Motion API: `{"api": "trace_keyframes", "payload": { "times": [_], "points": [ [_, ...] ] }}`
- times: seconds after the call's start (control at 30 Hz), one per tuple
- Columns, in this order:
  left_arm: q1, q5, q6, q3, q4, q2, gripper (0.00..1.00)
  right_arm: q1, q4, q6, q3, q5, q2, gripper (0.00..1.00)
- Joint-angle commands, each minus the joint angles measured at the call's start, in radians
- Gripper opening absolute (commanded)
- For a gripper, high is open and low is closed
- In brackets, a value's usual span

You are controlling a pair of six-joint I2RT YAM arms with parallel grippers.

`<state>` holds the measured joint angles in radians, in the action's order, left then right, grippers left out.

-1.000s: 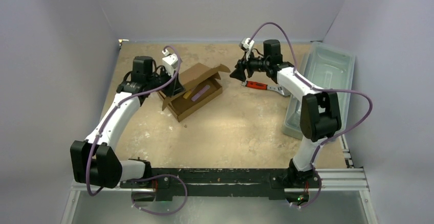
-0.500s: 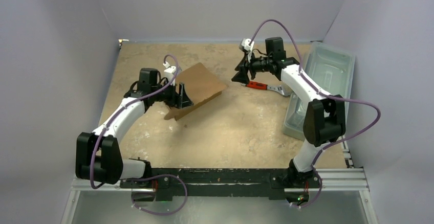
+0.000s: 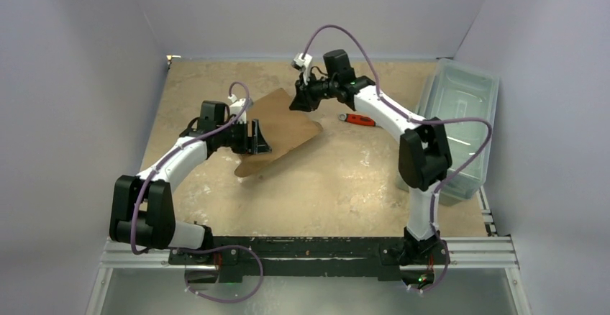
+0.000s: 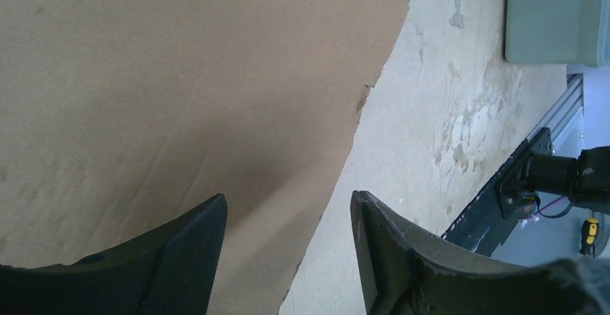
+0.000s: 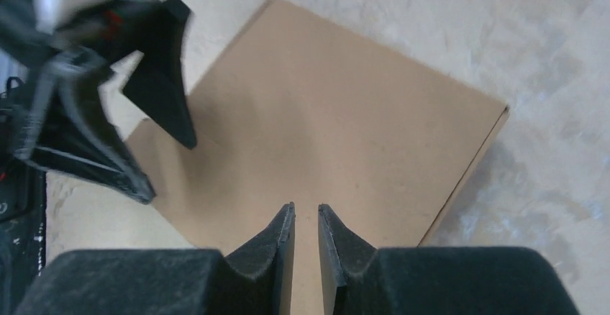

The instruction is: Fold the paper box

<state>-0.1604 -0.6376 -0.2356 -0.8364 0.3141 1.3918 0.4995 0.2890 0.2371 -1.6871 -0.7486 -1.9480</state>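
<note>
right jaws: pinched almost together, thin slit, nothing in it. fingertips (image 5: pixel 282 232) sit over the far edge of the paper box (image 3: pixel 282 122), above its lid (image 5: pixel 345 113). can't tell if they press on it or just hover.

left jaws: released, wide apart, nothing gripped. They straddle the box's near edge, one fingertip (image 4: pixel 194 247) over cardboard and the other over bare desk (image 4: pixel 446 128), with the lid edge running between them. Contact with the lid can't be told from the wrist view.

Box is on the desk between the two arms, skewed to the desk edges. The top view shows only one flat brown panel, so the lid is down over the body and the inside is hidden. The panel looks slightly sloped, not flush, and its near-left tip pokes out.

Status, my read: walls presumably up and the lid swing done, so most of the fold is behind us. Left to do: flatten the lid and seat the front flap and tabs. Whether any tab is already tucked isn't visible in any of the three views.

The next move probably needs one arm pinning the lid while the other works the flap. Nothing clamps the box now, so it may slide or the lid may spring up.

Elsewhere: wrench (image 3: pixel 357 119) lies right of the box, apart from it. plastic bin (image 3: pixel 464 92) is well right of the box.
</note>
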Motion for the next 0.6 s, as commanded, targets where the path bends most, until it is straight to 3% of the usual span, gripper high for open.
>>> {"api": "trace_keyframes", "payload": {
  "times": [0.0, 0.37, 0.57],
  "points": [
    [-0.004, 0.051, -0.068, 0.029, -0.062, -0.020, 0.62, 0.005, -0.019, -0.113, 0.011, 0.110, -0.083, 0.19],
    [0.010, 0.104, -0.162, 0.073, -0.135, -0.099, 0.63, 0.013, -0.008, -0.094, 0.051, 0.202, -0.178, 0.15],
    [0.021, 0.194, -0.239, 0.099, -0.163, -0.239, 0.66, 0.011, 0.042, -0.024, 0.021, 0.075, -0.149, 0.18]
  ]
}}
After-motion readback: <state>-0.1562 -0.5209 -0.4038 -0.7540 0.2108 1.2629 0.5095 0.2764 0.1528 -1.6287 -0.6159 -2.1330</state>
